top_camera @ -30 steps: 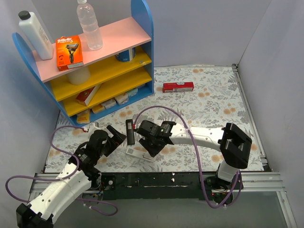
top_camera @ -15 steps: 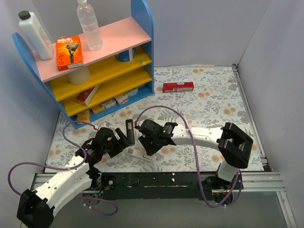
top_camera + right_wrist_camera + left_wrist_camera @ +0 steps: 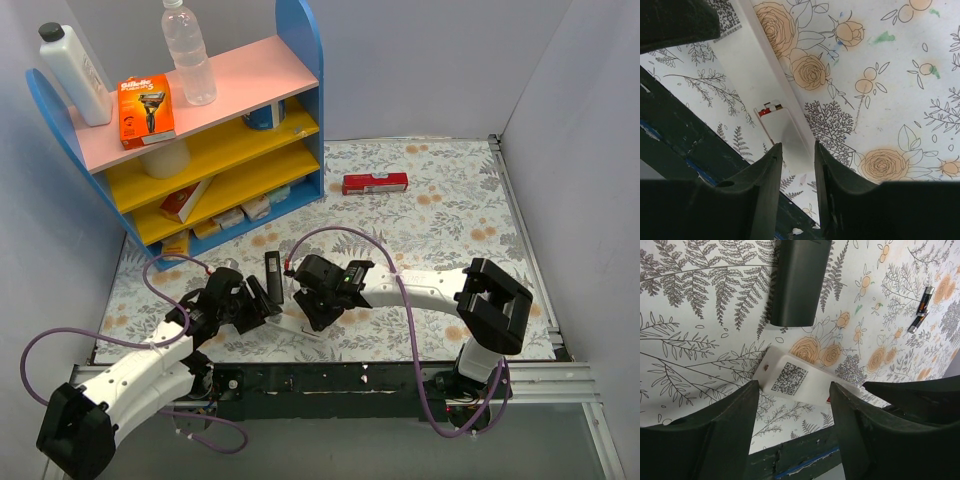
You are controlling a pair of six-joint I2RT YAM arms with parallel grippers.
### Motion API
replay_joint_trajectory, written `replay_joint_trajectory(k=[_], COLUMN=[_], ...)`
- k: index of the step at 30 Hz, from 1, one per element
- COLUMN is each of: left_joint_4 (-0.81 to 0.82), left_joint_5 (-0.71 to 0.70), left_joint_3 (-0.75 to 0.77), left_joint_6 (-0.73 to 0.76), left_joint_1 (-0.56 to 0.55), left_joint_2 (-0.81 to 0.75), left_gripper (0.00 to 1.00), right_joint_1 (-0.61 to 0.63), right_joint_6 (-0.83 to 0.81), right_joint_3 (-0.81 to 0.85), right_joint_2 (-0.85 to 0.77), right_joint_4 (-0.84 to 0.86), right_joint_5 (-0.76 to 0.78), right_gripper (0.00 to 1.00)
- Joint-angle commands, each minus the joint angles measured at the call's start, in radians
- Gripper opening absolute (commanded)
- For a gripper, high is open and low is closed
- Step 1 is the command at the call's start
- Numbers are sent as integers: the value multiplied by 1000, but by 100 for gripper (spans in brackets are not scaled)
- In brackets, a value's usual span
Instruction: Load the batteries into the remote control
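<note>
A white remote point(image 3: 297, 327) lies back-up near the table's front edge, with a QR label in the left wrist view point(image 3: 801, 383). In the right wrist view point(image 3: 752, 65) its compartment shows a small red bit but no battery. Two dark batteries point(image 3: 921, 308) lie loose on the mat further off. My left gripper point(image 3: 794, 387) is open, empty, just above the remote's labelled end. My right gripper point(image 3: 796, 147) is open by a narrow gap, empty, over the remote's compartment end. In the top view the left gripper point(image 3: 262, 306) and right gripper point(image 3: 313, 312) flank the remote.
A black remote point(image 3: 272, 274) lies just behind the white one, also in the left wrist view point(image 3: 797, 282). A red box point(image 3: 375, 183) lies at the back. A coloured shelf unit point(image 3: 215, 150) stands at the back left. The black front rail point(image 3: 330, 378) is close below both grippers.
My left arm has swung right and forward, bringing its gripper over the white remote's left end. My right gripper has shifted slightly down over the remote.
</note>
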Motion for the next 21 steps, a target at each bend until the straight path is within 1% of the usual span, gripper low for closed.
replay_joint_trajectory(k=[1, 2, 3, 10, 19, 21], left_joint_4=[35, 38, 43, 72, 87, 93], left_joint_5=[39, 40, 43, 68, 83, 85], left_joint_3=[-23, -26, -29, -46, -53, -55], left_joint_6=[4, 4, 4, -2, -6, -5], left_joint_1=[4, 4, 2, 2, 2, 2], left_joint_2=[3, 5, 8, 34, 45, 48], left_gripper=[55, 54, 51, 42, 35, 32], right_joint_1=[1, 1, 2, 4, 10, 11], right_joint_6=[-31, -32, -37, -54, -52, -43], right_joint_3=[-20, -24, -26, -37, -38, -41], right_joint_2=[5, 7, 7, 14, 31, 36], right_joint_4=[37, 36, 36, 40, 39, 49], right_joint_5=[-37, -41, -46, -61, -73, -70], right_gripper=[39, 38, 38, 38, 39, 39])
